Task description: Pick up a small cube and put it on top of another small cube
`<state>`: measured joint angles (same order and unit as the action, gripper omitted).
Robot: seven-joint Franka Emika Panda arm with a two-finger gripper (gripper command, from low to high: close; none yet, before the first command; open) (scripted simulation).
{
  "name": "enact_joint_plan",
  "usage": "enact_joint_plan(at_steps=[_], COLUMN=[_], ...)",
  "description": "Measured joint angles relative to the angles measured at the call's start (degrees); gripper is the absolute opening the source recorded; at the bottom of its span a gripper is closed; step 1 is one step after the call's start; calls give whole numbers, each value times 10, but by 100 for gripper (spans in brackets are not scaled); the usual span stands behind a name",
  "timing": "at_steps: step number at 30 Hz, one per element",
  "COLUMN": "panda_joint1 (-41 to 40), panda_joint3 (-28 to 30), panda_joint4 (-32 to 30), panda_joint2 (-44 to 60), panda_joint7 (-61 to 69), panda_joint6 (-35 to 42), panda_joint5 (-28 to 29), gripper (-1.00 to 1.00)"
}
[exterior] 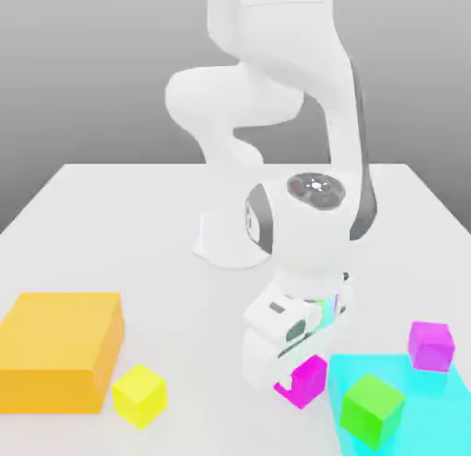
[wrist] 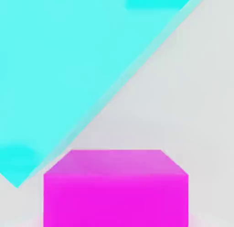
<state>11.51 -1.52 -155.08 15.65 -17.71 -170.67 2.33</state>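
Reaching arm [exterior: 235, 109]: white, with dark joint trim, coming down from above toward the exterior view's right of its base.
White two-finger gripper [exterior: 296, 375]: tilted in the exterior view, lowered at the small plain hot-magenta cube, overlapping part of it; grasping or released, cannot tell.
Small plain hot-magenta cube [exterior: 308, 382] [wrist: 116, 201]: placed under the gripper, between the yellow cube and the cyan slab; showing a paler face and a brighter one in the hand view; near the slab, contact impossible to judge.
Small yellow cube [exterior: 140, 396]: sitting on the table, just beside the orange block, with a corner turned forward in the exterior view.
Large flat orange block [exterior: 57, 351]: lying at the exterior view's left, far bigger than any cube.
Flat cyan slab [exterior: 427, 417] [wrist: 68, 61]: lying at the exterior view's right, running diagonally across the hand view.
Small green cube [exterior: 372, 411]: resting on the slab, turned cornerwise.
Small violet-purple cube [exterior: 430, 346]: upright at the slab's far edge, behind the green cube.
Pale table [exterior: 207, 353] [wrist: 192, 93]: plain, light grey, stretching back past the arm's base.
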Motion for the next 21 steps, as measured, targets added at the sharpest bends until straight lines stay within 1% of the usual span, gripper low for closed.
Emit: enact_joint_plan(at_steps=[5, 6, 11, 14, 15, 17, 18, 19, 21], panda_joint1=[-5, -2, 73, 119, 136, 155, 144, 142, 142], panda_joint3=[-9, -15, -62, -81, -83, -81, -74, -71, -71], panda_joint4=[-17, -9, 69, 122, 129, 130, 127, 125, 125], panda_joint2=[-97, -110, -153, -175, -168, -138, -119, -105, -105], panda_joint7=[11, 7, -22, -39, -44, -53, -57, -60, -60], panda_joint6=[80, 101, 222, 296, 297, 268, 246, 230, 230], panda_joint5=[-15, -15, -21, -30, -28, -19, -14, -10, -10], gripper=[-100, -100, -100, -100, -100, -100, -100, 100, 100])
